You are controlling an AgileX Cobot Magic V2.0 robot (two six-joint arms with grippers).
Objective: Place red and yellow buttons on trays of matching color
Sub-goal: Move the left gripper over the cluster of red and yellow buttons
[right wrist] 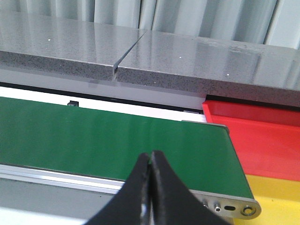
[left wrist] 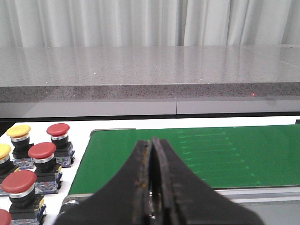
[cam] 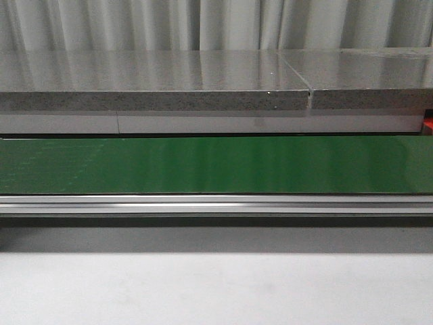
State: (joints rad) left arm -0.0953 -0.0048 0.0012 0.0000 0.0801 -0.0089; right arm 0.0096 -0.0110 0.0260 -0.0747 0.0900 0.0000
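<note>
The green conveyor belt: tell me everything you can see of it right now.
The green conveyor belt is a flat, smooth, slightly glossy band running across the front view, with nothing on it. A silver metal rail edges its near side. In the right wrist view its end curves over a roller by the red tray and yellow tray. In the left wrist view its other end stops beside a white surface holding the red and yellow buttons. Neither closed gripper touches it.
</note>
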